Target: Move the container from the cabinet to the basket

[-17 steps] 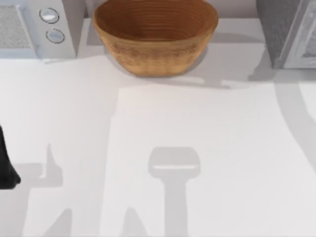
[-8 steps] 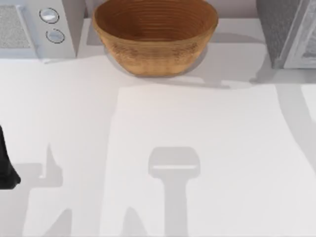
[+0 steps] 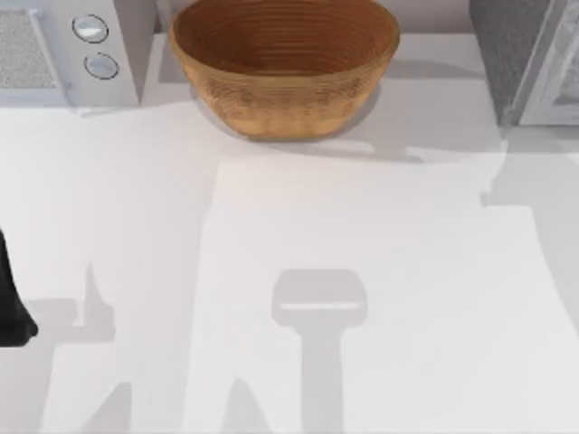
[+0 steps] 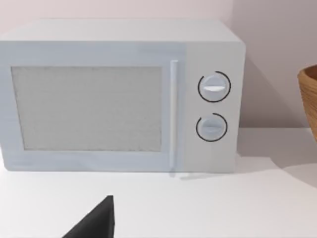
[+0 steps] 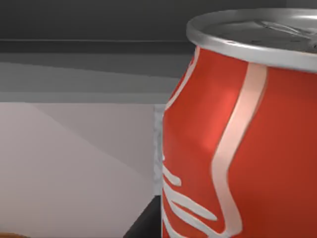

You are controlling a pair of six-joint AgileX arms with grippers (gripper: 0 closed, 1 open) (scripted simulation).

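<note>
Right gripper's fingers cannot be made out; its wrist camera sits close against the small red soda can (image 5: 237, 148) with white script and silver lid. Left arm (image 3: 11, 298) parks at the table's left edge, by the white microwave (image 4: 124, 99). Tan woven basket (image 3: 285, 68) stands between microwave and dark grey speckled cabinet (image 3: 520, 54).

Cabinet (image 3: 525, 59) — cropped at frame edge
</note>
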